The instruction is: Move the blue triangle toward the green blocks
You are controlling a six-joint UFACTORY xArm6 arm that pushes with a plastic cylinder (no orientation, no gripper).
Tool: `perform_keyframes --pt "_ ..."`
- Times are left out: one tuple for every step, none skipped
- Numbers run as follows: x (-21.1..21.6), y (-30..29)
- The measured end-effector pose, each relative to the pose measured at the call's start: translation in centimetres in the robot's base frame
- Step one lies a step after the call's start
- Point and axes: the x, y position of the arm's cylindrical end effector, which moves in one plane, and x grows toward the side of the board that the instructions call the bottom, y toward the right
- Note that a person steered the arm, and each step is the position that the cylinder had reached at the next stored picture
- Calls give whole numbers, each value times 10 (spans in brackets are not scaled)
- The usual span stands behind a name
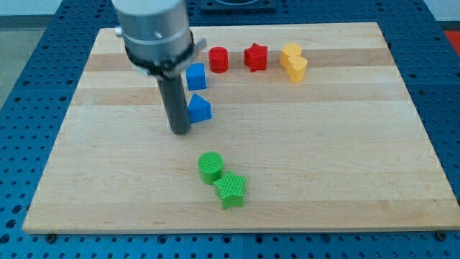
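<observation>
My tip (pixel 180 132) sits on the wooden surface (pixel 345 158), just beside the blue triangle (pixel 199 108), on its left and slightly lower. No hand on this rig, only the rod; nothing is clamped. Green cylinder (pixel 210 166) and green star (pixel 231 189) lie touching, well below the triangle, a little to the view's right. Step: lining up the push, likely. Next move calls for getting above the triangle, then driving it down toward the greens.
</observation>
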Motion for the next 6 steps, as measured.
perform_keyframes --pt "-49 -11" --pt "-54 -11" --pt "-49 9" --pt "-49 11" --pt "-38 13" --pt "-23 14"
